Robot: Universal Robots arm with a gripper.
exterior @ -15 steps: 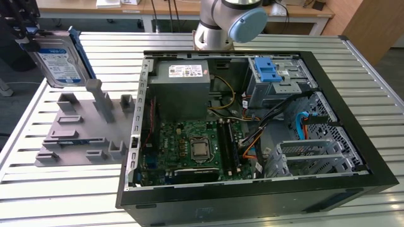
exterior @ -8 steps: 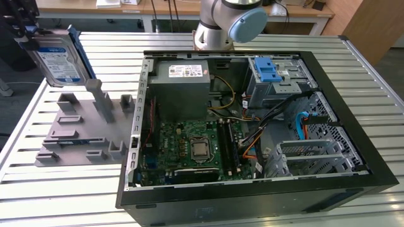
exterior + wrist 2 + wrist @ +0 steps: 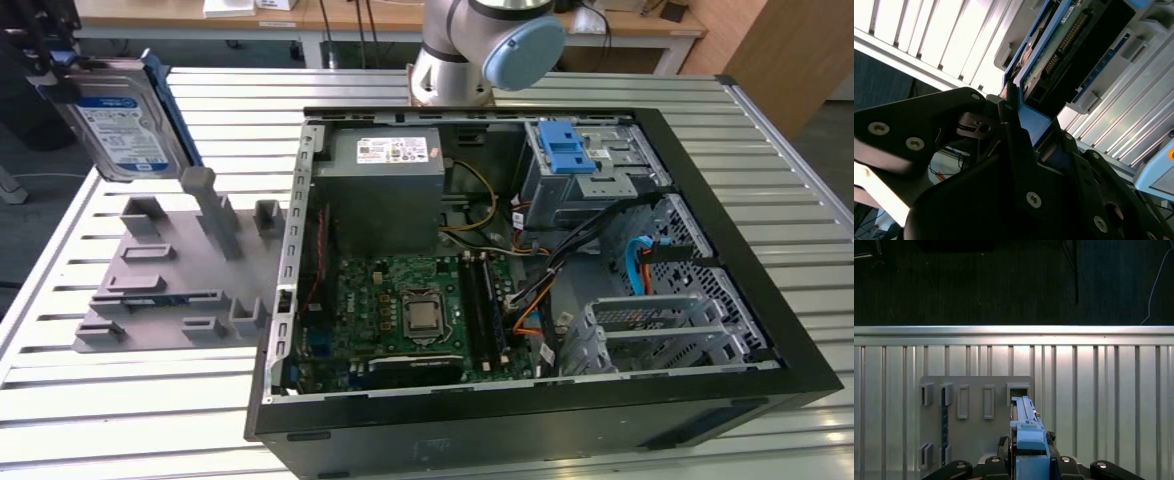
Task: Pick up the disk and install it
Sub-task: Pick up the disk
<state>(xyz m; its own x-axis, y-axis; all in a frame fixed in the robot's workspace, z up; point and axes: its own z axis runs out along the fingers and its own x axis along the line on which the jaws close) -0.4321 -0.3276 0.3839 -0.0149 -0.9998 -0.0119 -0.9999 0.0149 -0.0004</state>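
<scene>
Jaws of the black gripper [image 3: 1031, 125] clamp the blue-railed, flat silver disk [image 3: 127, 125], held upright above the grey slotted fixture plate [image 3: 147, 335], well apart from the open black computer case [image 3: 787, 335] on the slatted metal table [image 3: 134, 420].

On the desk [image 3: 134, 420], the open computer case [image 3: 747, 330] lies at the exterior view's right, the holder rack [image 3: 160, 300] just beside it at the left, and the arm's base [image 3: 461, 60] behind the case. The disk [image 3: 123, 125] stands upright in the hand [image 3: 54, 72], above the rack's far end. Inside the case, the power supply [image 3: 380, 185] sits behind the motherboard [image 3: 400, 310], with the drive cage [image 3: 587, 165] to its right.
</scene>
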